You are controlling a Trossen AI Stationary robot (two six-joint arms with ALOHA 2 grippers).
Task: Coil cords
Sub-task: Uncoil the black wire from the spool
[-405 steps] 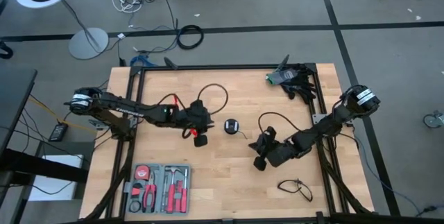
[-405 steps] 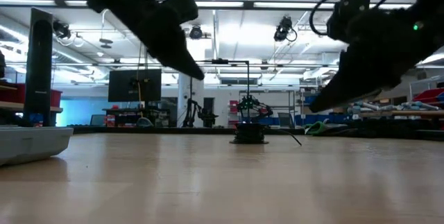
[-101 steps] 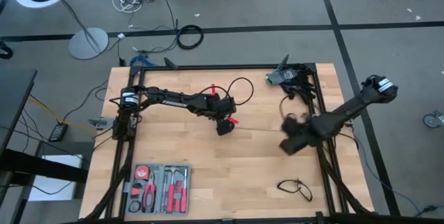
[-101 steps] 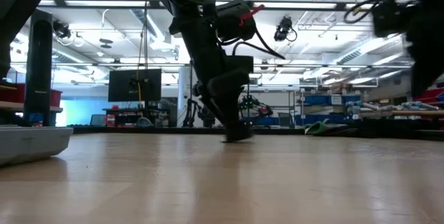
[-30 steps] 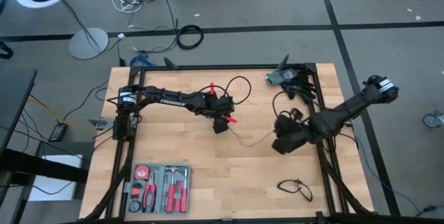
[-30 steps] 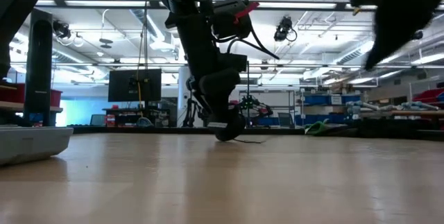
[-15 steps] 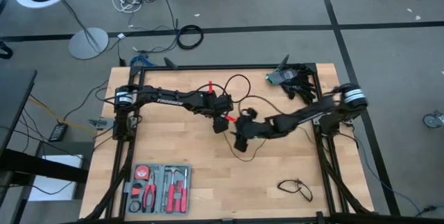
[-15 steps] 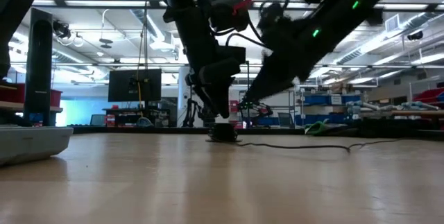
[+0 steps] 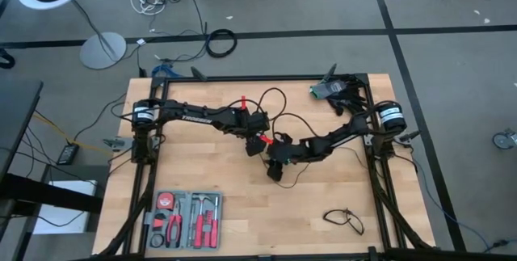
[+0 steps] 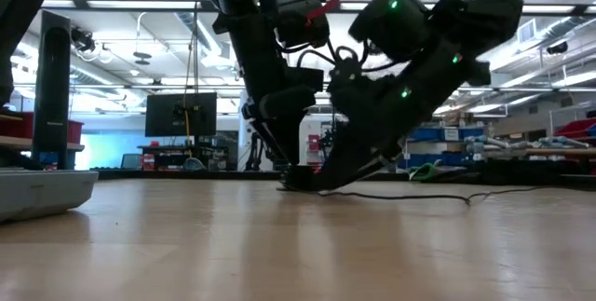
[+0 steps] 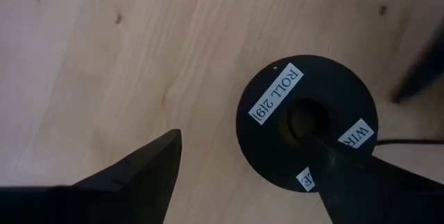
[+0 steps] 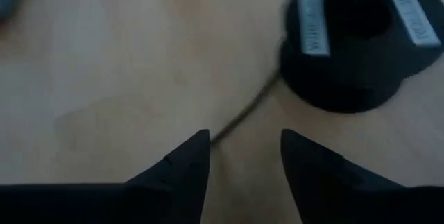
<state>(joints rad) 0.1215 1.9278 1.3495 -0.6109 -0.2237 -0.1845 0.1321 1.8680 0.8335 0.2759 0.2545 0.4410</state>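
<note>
Black spool [image 11: 305, 132], labelled "ROLL 219", lies flat mid-table; its thin black cord [image 10: 419, 197] trails off along the wood toward the right side. I see my left gripper [image 11: 243, 175] directly over the spool, fingers spread, one finger [image 11: 361, 175] set at the spool's centre hole. My right gripper [image 12: 239, 158] hovers just beside the spool, fingers apart, straddling the cord without pinching it.

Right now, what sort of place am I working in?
Probably a robotics lab or workshop: storage shelving and a monitor stand behind the wooden table, with a red hand-tool kit on it.
</note>
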